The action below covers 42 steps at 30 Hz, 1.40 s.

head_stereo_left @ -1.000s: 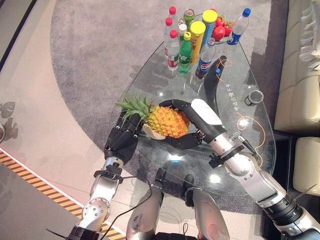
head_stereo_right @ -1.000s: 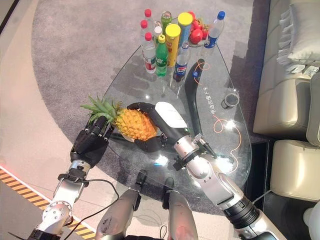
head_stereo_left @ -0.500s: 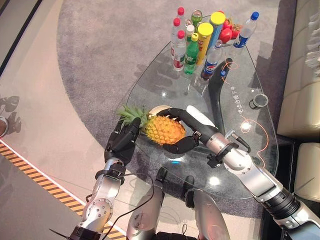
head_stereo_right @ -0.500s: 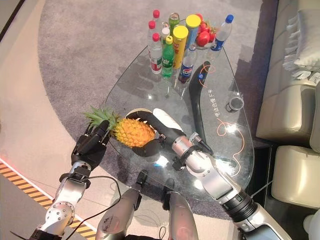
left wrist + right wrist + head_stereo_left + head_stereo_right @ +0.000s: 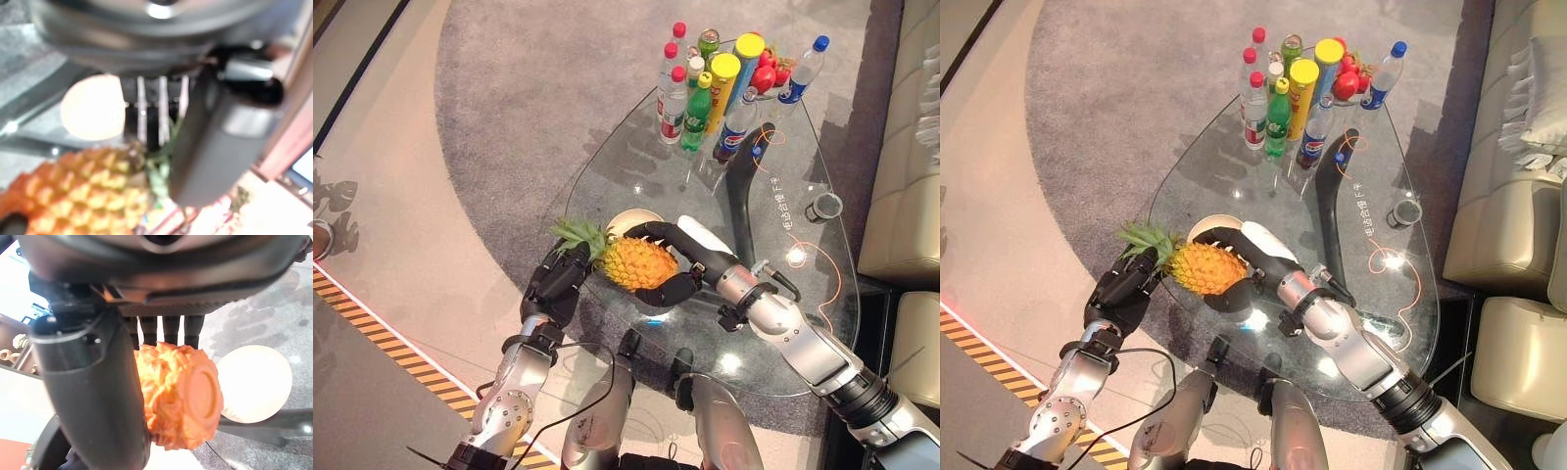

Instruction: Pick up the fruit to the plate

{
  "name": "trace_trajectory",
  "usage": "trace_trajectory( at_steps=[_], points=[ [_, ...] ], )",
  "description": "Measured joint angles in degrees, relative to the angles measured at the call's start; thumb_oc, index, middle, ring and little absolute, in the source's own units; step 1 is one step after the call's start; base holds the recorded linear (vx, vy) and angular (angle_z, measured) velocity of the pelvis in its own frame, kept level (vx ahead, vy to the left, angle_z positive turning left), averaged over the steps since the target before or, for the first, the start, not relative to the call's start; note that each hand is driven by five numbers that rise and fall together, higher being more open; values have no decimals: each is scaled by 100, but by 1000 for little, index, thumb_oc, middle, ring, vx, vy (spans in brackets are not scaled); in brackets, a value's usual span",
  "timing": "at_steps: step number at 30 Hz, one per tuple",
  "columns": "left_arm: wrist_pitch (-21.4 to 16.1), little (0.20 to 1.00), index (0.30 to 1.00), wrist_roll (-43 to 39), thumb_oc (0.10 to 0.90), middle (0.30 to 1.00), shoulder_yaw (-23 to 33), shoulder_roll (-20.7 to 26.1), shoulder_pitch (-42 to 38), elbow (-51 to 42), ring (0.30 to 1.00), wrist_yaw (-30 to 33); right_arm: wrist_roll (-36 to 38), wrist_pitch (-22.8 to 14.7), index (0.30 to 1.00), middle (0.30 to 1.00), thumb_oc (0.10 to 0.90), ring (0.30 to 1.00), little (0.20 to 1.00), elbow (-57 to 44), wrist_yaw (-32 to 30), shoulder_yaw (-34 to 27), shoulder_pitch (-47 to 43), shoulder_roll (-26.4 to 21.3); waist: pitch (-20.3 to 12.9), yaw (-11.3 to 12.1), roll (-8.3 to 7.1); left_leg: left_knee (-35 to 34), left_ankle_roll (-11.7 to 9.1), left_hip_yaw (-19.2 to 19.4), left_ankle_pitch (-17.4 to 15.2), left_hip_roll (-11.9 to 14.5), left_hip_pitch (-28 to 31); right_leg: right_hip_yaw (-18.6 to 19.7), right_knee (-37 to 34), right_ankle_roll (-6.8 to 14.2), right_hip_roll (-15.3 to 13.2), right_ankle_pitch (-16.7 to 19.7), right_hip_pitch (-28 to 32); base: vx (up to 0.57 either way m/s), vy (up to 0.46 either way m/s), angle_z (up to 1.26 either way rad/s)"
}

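**Pineapple held at the table's near left edge**

The glass table (image 5: 636, 166) has a round cream plate at mid-left; bottles (image 5: 700, 83) crowd its far corner. The right hand (image 5: 680, 257) curls around the pineapple (image 5: 636, 262), just beside the plate (image 5: 628, 219). The left hand (image 5: 560, 279) sits at its leaves; I cannot tell its grip.

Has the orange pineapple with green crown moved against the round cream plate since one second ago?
Yes. The pineapple, gripped by the right hand, covered most of the plate then; now it lies nearer the robot, with the plate showing beyond it.
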Motion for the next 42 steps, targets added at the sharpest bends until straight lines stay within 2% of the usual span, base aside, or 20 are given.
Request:
trace_trajectory(
  at_steps=[20, 21, 22, 28, 32, 42],
  points=[
    [-111, 200, 300, -420, 100, 300, -98, -7, 0, -10, 300, -47, -12, 0, 300, 300, 100, 300, 200, 24, -19, 3, 3, 15, 0, -10, 0, 0, 0, 1, 0, -3, -5, 1, 1, 0, -4, 0, -4, 0, 0, 0],
    [-114, 200, 300, -420, 100, 300, -100, -7, 1, -10, 300, -47, -14, 1, 519, 519, 355, 519, 455, 24, -36, 12, 3, 15, 0, -11, 0, 0, 0, 1, 0, -3, -5, 1, 1, 0, -3, 0, -4, 0, 0, 0],
    [-117, 200, 300, -420, 100, 300, -100, -7, 1, -10, 300, -47, -15, 1, 900, 900, 800, 900, 900, 24, -58, 25, 3, 16, 0, -12, 1, 0, 0, 1, 0, -3, -6, 2, 1, 0, -3, 0, -5, 0, 0, 0],
    [-141, 200, 300, -421, 100, 300, -119, -13, -10, -10, 300, -47, -16, 13, 900, 900, 800, 900, 900, 27, -133, 123, 3, 36, -1, -18, 0, -1, 0, 2, 0, -2, -5, 3, 0, 0, -6, 0, -5, 0, 0, 0],
    [-62, 200, 300, -414, 100, 300, -222, -16, -71, -8, 300, -45, -15, 17, 900, 900, 800, 900, 900, -2, -129, 416, 8, 146, -3, -23, -1, -6, 0, 4, 0, 1, -6, 5, -1, 0, -1, 0, -9, 0, 0, 0],
    [34, 200, 300, -399, 100, 300, -243, -25, -66, 55, 300, -45, -9, 4, 900, 900, 800, 900, 900, -25, -129, 433, 7, 279, -9, -21, -13, -7, 0, 7, 0, 4, -5, 9, -4, -1, 2, 2, -10, 0, 0, 0]
  ],
)
